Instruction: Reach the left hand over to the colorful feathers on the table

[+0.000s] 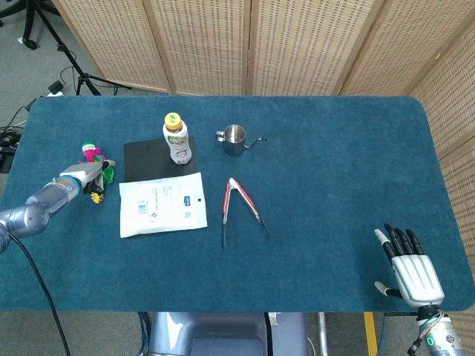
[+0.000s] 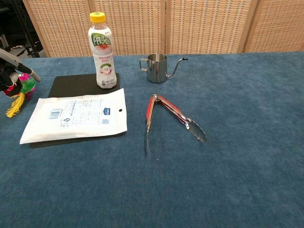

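The colorful feathers (image 1: pixel 92 153) lie near the table's left edge, a pink, green and red tuft with a yellow feather (image 2: pixel 14 105) trailing toward the front. My left hand (image 1: pixel 80 176) is down on the tuft and covers part of it. In the chest view one of its fingers (image 2: pixel 19 67) stretches straight out above the feathers (image 2: pixel 27 87). No frame shows a grip on the feathers. My right hand (image 1: pixel 412 271) hovers at the table's front right corner, fingers spread, holding nothing.
Right of the feathers is a black mat (image 1: pixel 145 158) with a white pouch (image 1: pixel 162 204) lying on it and a drink bottle (image 1: pixel 177 139) standing at its back. A steel pitcher (image 1: pixel 234 139) and red-handled tongs (image 1: pixel 239 204) are at mid-table.
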You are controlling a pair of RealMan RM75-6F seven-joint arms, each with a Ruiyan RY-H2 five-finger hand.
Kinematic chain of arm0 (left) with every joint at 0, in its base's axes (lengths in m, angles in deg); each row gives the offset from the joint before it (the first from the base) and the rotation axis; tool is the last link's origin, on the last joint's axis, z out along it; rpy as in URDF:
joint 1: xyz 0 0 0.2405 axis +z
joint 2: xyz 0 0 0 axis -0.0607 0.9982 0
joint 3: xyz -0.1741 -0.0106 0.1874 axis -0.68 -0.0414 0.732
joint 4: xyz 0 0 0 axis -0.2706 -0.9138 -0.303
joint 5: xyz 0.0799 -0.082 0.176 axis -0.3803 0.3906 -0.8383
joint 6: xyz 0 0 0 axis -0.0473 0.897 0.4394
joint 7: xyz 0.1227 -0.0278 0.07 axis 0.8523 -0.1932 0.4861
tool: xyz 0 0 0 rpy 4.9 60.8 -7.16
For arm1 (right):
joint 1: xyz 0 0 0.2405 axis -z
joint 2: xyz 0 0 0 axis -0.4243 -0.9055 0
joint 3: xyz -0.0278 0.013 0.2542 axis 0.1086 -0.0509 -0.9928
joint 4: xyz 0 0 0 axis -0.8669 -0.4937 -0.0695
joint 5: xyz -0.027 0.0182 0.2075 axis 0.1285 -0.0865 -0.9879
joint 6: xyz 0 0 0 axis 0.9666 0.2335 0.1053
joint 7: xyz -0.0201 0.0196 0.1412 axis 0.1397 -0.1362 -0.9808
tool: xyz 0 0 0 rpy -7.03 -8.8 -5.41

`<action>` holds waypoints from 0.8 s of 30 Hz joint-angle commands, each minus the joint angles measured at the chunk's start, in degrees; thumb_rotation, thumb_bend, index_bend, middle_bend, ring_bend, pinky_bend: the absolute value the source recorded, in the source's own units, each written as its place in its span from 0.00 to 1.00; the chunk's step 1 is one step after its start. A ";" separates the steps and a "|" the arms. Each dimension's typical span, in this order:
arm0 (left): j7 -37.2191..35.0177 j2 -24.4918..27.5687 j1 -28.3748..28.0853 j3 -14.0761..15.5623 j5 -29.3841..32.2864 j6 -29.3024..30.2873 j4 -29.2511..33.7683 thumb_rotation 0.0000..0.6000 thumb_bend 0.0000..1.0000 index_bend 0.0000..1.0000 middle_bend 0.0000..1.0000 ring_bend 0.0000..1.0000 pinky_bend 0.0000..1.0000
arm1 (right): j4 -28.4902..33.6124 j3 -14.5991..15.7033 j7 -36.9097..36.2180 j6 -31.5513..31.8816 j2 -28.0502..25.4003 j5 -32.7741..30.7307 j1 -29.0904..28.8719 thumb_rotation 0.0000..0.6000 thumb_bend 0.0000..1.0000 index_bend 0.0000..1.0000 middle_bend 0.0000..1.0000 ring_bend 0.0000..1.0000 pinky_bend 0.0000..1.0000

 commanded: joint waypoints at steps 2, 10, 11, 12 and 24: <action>-2.58 -1.76 0.28 -0.31 -2.64 -1.49 -2.34 1.00 1.00 0.00 0.68 0.69 0.54 | -0.12 -0.01 -0.04 -0.23 0.08 -0.16 -0.15 1.00 0.16 0.00 0.00 0.00 0.00; -6.86 -4.14 0.57 -2.48 -7.43 -3.14 -6.03 1.00 1.00 0.00 0.68 0.69 0.54 | -0.48 -0.02 -0.04 -0.97 0.34 -0.85 -0.51 1.00 0.16 0.00 0.00 0.00 0.00; -7.43 -4.45 0.59 -2.85 -8.03 -3.67 -6.56 1.00 1.00 0.00 0.68 0.69 0.54 | -0.47 -0.01 -0.05 -1.02 0.35 -0.92 -0.53 1.00 0.16 0.00 0.00 0.00 0.00; -7.79 -4.62 0.60 -3.04 -8.43 -4.03 -6.91 1.00 1.00 0.00 0.68 0.69 0.54 | -0.46 -0.02 -0.06 -1.02 0.35 -0.94 -0.54 1.00 0.16 0.00 0.00 0.00 0.00; -14.06 -8.45 0.92 -6.23 -14.83 -8.54 -13.46 1.00 1.00 0.00 0.68 0.69 0.54 | -0.75 -0.07 -1.03 -0.91 0.04 -1.29 -0.64 1.00 0.16 0.00 0.00 0.00 0.00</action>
